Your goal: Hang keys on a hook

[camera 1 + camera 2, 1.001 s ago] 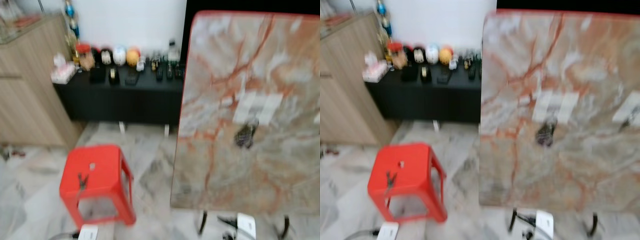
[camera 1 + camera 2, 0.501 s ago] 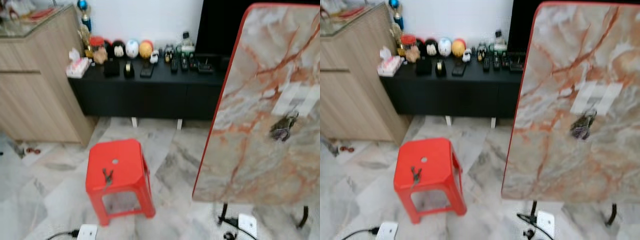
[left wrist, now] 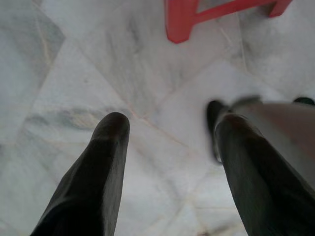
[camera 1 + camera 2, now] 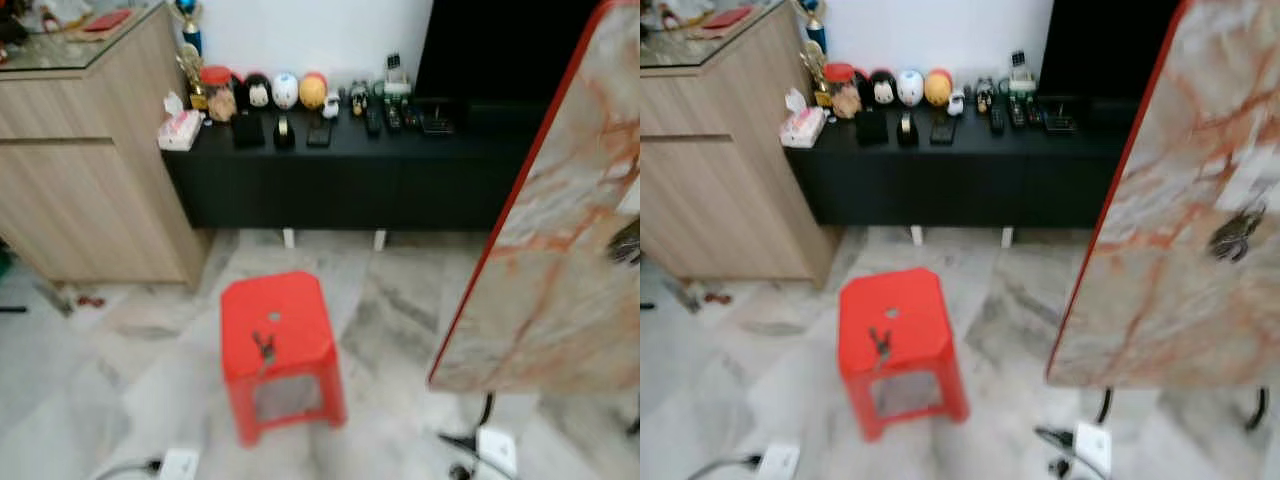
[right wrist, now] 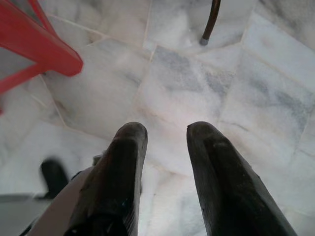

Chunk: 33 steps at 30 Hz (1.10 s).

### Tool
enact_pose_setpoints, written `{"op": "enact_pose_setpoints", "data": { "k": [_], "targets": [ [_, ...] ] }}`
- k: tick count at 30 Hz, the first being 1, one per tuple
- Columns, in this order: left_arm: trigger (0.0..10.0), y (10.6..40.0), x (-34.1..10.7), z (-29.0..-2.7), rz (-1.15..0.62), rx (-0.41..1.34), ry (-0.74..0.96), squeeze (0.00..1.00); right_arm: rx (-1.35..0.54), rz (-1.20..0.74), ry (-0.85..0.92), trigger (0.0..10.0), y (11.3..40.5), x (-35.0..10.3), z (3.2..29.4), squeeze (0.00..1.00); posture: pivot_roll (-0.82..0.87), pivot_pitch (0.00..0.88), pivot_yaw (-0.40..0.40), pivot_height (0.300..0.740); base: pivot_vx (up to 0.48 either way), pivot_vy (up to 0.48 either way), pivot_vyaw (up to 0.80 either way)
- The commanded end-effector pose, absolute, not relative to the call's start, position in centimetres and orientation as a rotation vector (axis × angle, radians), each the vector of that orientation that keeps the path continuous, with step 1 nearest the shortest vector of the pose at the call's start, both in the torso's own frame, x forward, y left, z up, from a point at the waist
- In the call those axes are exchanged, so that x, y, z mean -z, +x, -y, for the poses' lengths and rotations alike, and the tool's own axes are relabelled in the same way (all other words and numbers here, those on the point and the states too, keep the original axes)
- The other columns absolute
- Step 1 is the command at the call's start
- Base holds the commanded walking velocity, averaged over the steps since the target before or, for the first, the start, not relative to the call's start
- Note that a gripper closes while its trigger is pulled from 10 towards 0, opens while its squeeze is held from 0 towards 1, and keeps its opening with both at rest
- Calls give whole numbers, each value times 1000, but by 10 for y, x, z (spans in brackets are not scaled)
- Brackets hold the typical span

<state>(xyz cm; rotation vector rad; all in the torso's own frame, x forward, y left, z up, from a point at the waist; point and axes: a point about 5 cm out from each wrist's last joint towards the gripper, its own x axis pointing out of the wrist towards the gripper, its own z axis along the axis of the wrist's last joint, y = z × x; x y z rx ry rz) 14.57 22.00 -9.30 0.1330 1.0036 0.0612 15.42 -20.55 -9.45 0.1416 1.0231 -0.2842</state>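
A small dark bunch of keys (image 4: 264,347) lies on top of a red plastic stool (image 4: 281,325) on the marble floor. At the right stands an upright marble-patterned board (image 4: 1180,250) with a red rim. A second dark bunch (image 4: 1234,235) hangs on the board just under a white patch. My left gripper (image 3: 172,125) hangs open over bare floor tiles, with a red stool leg (image 3: 179,24) beyond it. My right gripper (image 5: 166,130) is open over the floor too, nothing between its fingers, near a red stool leg (image 5: 44,46) and a thin dark board leg (image 5: 210,22).
A low black cabinet (image 4: 350,185) along the back wall carries figurines and remotes. A tall wooden cabinet (image 4: 90,190) stands at the left. White power sockets (image 4: 1088,447) and cables lie on the floor by the board's legs and at the lower left (image 4: 178,464).
The whole picture has shifted right as the camera turned left: the board now sits at the right edge and the stool nearer the middle. Nothing in the room itself has moved.
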Motion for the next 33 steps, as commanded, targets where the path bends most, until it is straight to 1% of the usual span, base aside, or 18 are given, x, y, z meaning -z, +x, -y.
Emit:
{"op": "enact_pose_setpoints", "data": {
  "k": [1,7,26,33],
  "targets": [
    [10000,143,93,-226,-1014,-81,132,0,270,-998,152,10000,163,92,200,0,-32,20,-12,740,0,375,0],
    [10000,142,93,-226,-1017,-81,134,0,262,-993,156,10000,164,91,199,0,-33,1,-7,740,0,374,0],
    [10000,139,94,-225,-1024,-75,146,0,259,-1011,162,10000,159,94,198,0,-29,0,-3,740,0,374,0],
    [10000,138,95,-225,-1032,-64,165,0,259,-1016,164,10000,157,95,197,0,-25,0,-2,740,0,40,0]
  ]
}}
